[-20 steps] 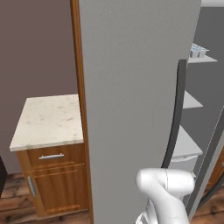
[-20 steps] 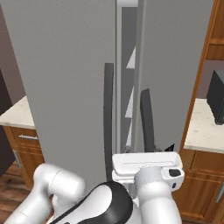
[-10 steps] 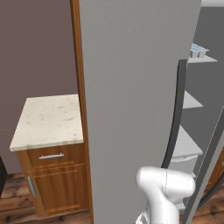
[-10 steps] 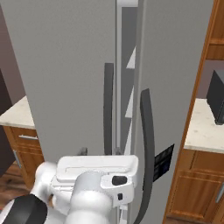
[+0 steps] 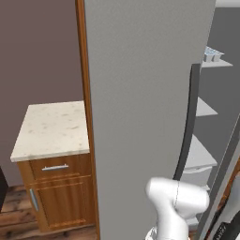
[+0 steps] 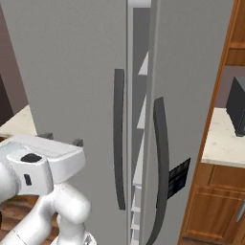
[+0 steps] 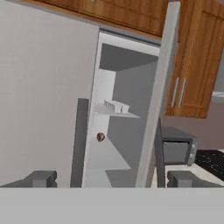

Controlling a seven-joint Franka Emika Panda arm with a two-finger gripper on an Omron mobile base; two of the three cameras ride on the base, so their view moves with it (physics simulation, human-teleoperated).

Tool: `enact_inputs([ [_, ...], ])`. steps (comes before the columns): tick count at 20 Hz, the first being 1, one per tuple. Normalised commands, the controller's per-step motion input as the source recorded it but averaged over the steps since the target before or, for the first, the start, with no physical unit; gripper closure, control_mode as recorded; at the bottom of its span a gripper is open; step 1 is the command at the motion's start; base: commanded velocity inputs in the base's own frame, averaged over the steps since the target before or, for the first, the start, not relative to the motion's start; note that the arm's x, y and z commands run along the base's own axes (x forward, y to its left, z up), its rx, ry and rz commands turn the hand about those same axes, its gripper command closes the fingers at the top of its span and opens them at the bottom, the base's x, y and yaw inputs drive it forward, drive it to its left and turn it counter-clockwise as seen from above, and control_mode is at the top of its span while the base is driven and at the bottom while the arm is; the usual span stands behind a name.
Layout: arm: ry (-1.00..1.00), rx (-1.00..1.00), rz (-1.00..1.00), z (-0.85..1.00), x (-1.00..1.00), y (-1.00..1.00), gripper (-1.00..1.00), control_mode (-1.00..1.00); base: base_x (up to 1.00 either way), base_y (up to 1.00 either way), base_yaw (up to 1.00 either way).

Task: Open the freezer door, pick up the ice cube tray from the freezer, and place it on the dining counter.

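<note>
The freezer door [image 6: 191, 86], the right-hand grey panel with a dark curved handle [image 6: 160, 167], stands slightly ajar. Its edge [image 7: 155, 96] shows in the hand view. Through the gap I see the freezer's light shelves [image 6: 142, 115]. The pale ice cube tray [image 7: 116, 106] sits on an upper shelf, and it also shows at the top right of the left base view [image 5: 212, 54]. My gripper [image 6: 61, 139] is open and holds nothing. It hangs left of both handles, in front of the left door, well short of the tray. The dining counter is out of view.
The left grey door [image 5: 140, 93] with its handle [image 5: 187, 126] is close in front of me. A short speckled-top cabinet [image 5: 51, 129] stands to the left. A dark microwave [image 6: 237, 103] sits on a counter [image 6: 220, 143] to the right. A small brown item [image 7: 100, 137] lies below the tray.
My hand has swung left and slightly up, away from the freezer door handle, and is now in front of the left door. The jaws stayed open. The doors have not moved.
</note>
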Motion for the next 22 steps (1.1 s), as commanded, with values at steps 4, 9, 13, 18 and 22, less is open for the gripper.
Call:
enact_inputs([
  [4,0.0,0.0,-0.56,-0.13,0.02,0.49,-1.0,-1.0,0.0,0.0,0.0],
  [9,-0.03,0.06,-0.61,-0.1,0.27,0.06,-1.0,-1.0,0.0,0.0,0.0],
  [13,-0.13,0.1,-0.56,-0.3,0.54,0.0,-1.0,-1.0,0.0,0.0,0.0],
  [18,-0.26,0.03,-0.3,-0.4,0.43,-0.51,-1.0,-1.0,0.0,0.0,0.0],
  [22,-0.18,0.0,-0.07,-0.33,0.22,-0.72,-1.0,-1.0,0.0,0.0,0.0],
])
